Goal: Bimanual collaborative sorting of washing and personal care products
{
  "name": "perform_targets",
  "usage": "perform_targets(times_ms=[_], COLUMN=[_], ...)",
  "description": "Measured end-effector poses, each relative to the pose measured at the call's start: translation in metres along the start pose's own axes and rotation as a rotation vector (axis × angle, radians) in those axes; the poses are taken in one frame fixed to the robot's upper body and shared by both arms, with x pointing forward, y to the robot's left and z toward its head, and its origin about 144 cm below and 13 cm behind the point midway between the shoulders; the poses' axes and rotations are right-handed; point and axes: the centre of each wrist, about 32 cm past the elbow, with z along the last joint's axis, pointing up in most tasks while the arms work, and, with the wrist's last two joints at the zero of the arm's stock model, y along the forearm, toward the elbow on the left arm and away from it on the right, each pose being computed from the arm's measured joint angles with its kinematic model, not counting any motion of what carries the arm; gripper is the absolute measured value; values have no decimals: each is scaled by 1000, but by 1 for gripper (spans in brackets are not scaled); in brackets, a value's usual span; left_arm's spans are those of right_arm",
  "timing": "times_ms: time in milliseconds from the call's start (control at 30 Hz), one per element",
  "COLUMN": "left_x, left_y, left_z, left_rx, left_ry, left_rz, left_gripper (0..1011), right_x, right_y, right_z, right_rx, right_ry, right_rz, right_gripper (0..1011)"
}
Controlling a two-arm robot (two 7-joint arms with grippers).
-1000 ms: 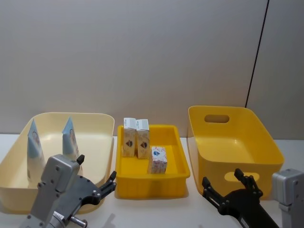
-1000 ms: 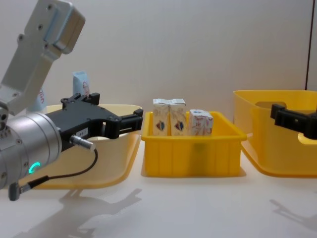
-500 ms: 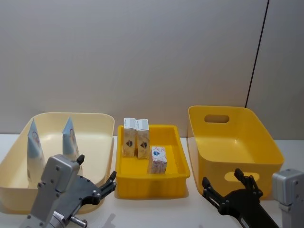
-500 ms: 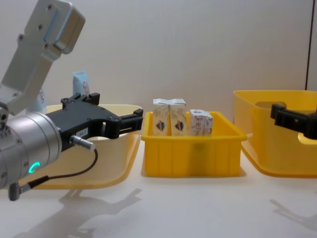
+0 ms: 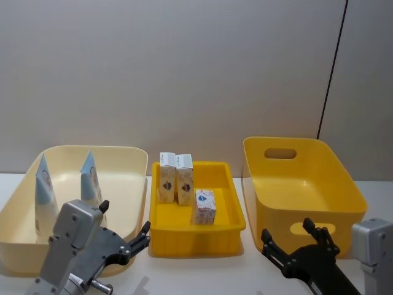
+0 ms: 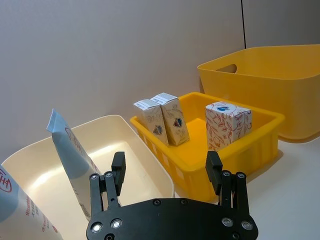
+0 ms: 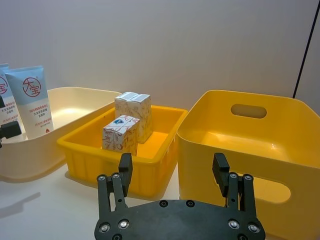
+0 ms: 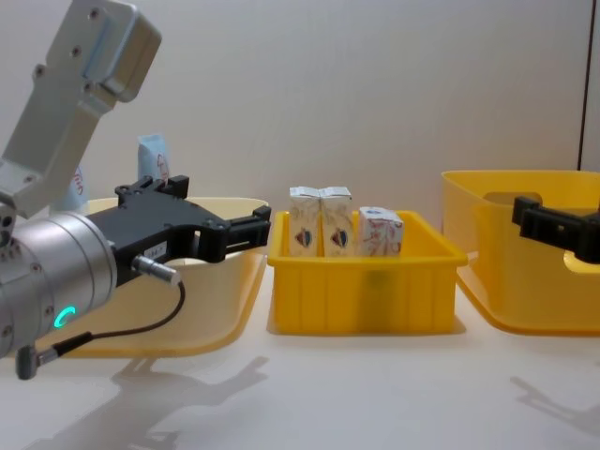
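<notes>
Surface: a white table (image 8: 375,394) bears a cream bin (image 5: 132,161), a shallow yellow tray (image 5: 228,184) and a deep yellow bin (image 5: 344,184) in a row.
Room: a plain grey-beige wall (image 5: 184,74) stands behind, with a thin dark line (image 5: 331,67) running down it at the right.
Products: three cartons (image 5: 167,177) stand in the tray, and two tubes (image 5: 91,179) stand upright in the cream bin.
Left arm: the left gripper (image 6: 166,164) is spread and empty, low before the cream bin.
Right arm: the right gripper (image 7: 172,164) is spread and empty, before the deep yellow bin.
Change: nothing has moved since a second ago.
</notes>
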Motion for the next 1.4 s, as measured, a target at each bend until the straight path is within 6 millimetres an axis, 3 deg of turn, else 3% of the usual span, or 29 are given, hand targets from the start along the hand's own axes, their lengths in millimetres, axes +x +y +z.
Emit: perform_targets(times_ms=[833, 1033, 1400], left_x=[0, 0, 0], left_y=[0, 0, 0], left_z=[0, 0, 0], left_rx=[0, 0, 0], left_ry=[0, 0, 0], left_rz=[0, 0, 0], left_gripper=[1000, 1000, 1000], right_x=[-2, -8, -24], right_y=[4, 17, 58], right_z=[6, 25, 72], right_rx=[-12, -50, -158], right_ry=[5, 27, 95], right_rz=[17, 53, 76], right_gripper=[1001, 1001, 1000])
